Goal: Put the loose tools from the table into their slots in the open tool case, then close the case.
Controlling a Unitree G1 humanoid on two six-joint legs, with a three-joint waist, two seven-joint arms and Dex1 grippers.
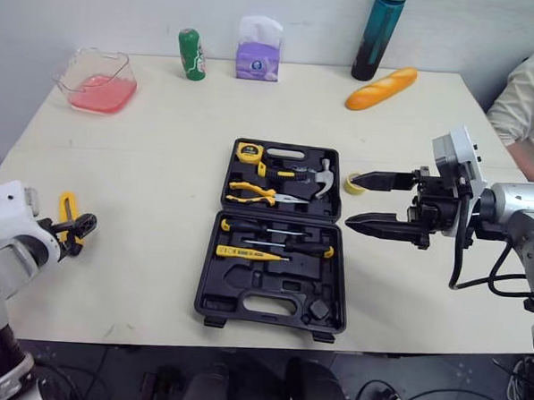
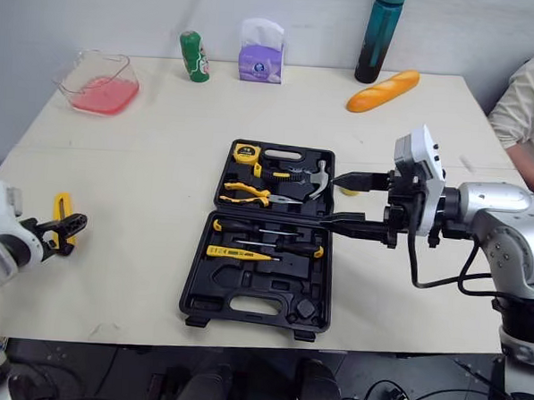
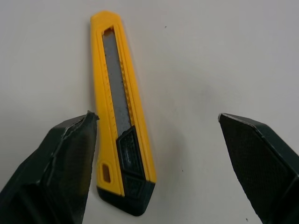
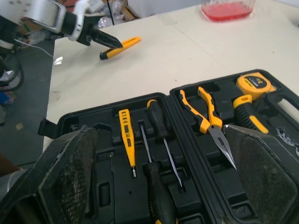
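The black tool case (image 1: 210, 297) lies open at the table's middle, holding a tape measure (image 1: 249, 151), hammer (image 1: 323, 177), pliers (image 1: 249, 193), screwdrivers (image 1: 274, 229) and a yellow tester pen (image 1: 246, 252). A yellow utility knife (image 3: 122, 112) lies loose on the table at the left edge. My left gripper (image 1: 77, 229) hovers over its black end, open, with the knife close to one finger (image 3: 60, 172). A small yellow tape roll (image 1: 354, 183) sits just right of the case. My right gripper (image 1: 365, 203) is open in the air beside the case's right edge, above that roll.
Along the back edge stand a clear container of pink stuff (image 1: 98, 82), a green can (image 1: 192, 54), a purple tissue pack (image 1: 258, 49), a teal bottle (image 1: 379, 34) and a bread loaf (image 1: 381, 88). A person's sleeve (image 1: 532, 102) shows at the far right.
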